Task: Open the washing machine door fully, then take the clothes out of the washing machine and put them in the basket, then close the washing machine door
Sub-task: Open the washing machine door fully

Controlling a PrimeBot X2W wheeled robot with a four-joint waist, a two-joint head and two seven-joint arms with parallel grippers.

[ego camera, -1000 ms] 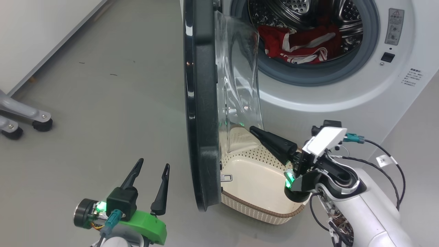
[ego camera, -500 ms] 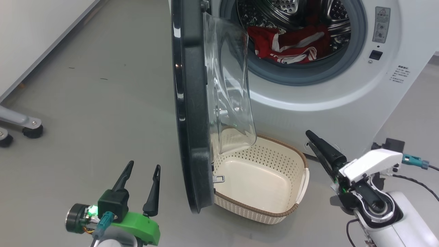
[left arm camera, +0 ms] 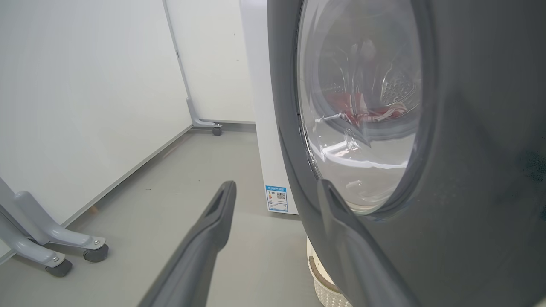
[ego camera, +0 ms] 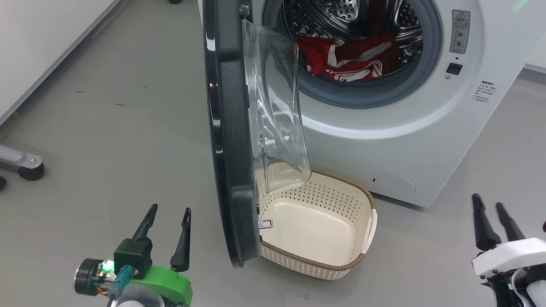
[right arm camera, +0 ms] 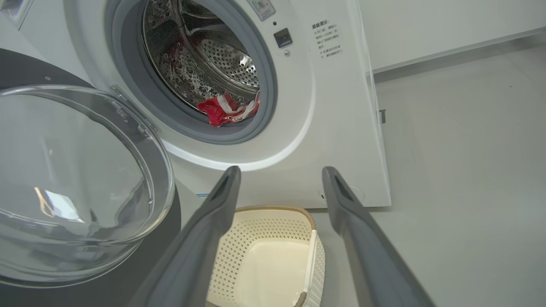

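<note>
The white washing machine [ego camera: 405, 136] stands with its black-rimmed door [ego camera: 228, 140] swung out edge-on toward me, the clear glass bowl [ego camera: 277, 115] bulging over the basket. Red clothes [ego camera: 345, 57] with white stripes lie in the steel drum, also visible in the right wrist view as clothes [right arm camera: 228, 110]. The cream basket [ego camera: 315, 226] sits on the floor below the door with nothing in it. My left gripper [ego camera: 167, 213] is open, left of the door. My right gripper [ego camera: 487, 204] is open at the lower right, apart from the basket [right arm camera: 264, 251].
Grey floor lies all round. A grey wheeled stand leg [ego camera: 21, 164] is at the far left, by a white wall [ego camera: 38, 47]. In the left wrist view the door [left arm camera: 426, 170] is close on the right, with wheeled legs [left arm camera: 55, 243] at left.
My right gripper has gone from shut to open and pulled back from over the basket to the lower right. The head camera has shifted, sliding the scene left.
</note>
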